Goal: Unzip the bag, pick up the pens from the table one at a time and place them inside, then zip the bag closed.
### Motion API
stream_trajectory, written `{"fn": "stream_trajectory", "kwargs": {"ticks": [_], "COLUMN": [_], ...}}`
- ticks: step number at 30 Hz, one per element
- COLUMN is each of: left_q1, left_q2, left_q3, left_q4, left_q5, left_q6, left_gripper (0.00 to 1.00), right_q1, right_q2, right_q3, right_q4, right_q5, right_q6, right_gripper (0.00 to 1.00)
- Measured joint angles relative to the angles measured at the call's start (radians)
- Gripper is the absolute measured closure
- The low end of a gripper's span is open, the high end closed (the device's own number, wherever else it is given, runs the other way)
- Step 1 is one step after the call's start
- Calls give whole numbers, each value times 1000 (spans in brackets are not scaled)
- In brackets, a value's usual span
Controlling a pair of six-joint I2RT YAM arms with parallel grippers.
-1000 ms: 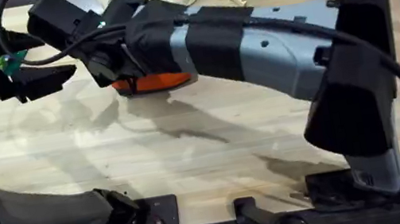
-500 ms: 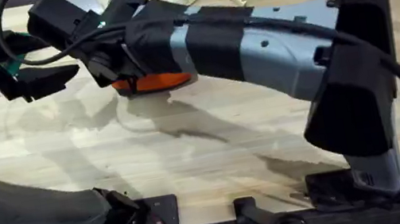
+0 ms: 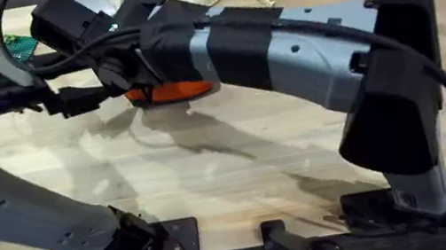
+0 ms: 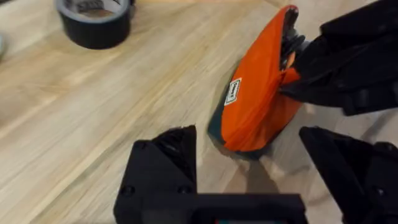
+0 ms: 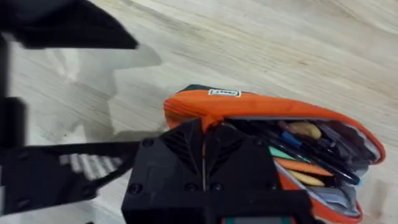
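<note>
My right gripper (image 5: 203, 158) has its two black fingers pressed together on the rim of the bag (image 5: 267, 118), pinching the orange fabric at one end of the opening, where I'd guess the zipper pull sits, though I can't make out the pull itself. My left gripper (image 4: 249, 165) hangs with its fingers spread wide apart and nothing between them, just beside the same end of the bag.

The bag lies on its side on the table (image 3: 239, 167), toward the far side and left of the middle, mostly hidden under my right arm in the overhead view. Its mouth gapes open, and the right wrist view shows it stuffed with pens (image 5: 311, 146) and other coloured sticks. I can't see any pens left on the bare wood. So I judge the unzipping and loading done and the closing the only part left: the left gripper has yet to steady the free end, and the zipper has yet to be drawn across.

Compared with a second ago, the left arm has swung in from the far left edge toward the bag, its gripper now close to the orange end. The right arm and bag have not shifted.

A roll of black tape (image 4: 94, 20) sits well apart from the bag.
</note>
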Motion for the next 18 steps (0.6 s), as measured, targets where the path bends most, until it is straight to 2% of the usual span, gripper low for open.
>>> {"fn": "stream_trajectory", "kwargs": {"ticks": [7, 12, 16, 18], "left_q1": [-62, -96, -114, -114], "left_q2": [115, 132, 132, 132], "left_q3": [0, 0, 0, 0], "left_q4": [47, 66, 78, 79], "left_q5": [-2, -2, -2, -2], "left_q6": [9, 10, 13, 14], "left_gripper": [46, 103, 212, 317], "right_q1": [0, 0, 0, 0], "right_q2": [0, 0, 0, 0], "right_q3": [0, 0, 0, 0], "right_q4": [0, 1, 1, 1], "right_q5": [0, 0, 0, 0], "right_q6": [0, 0, 0, 0], "right_gripper": [971, 971, 971, 971]}}
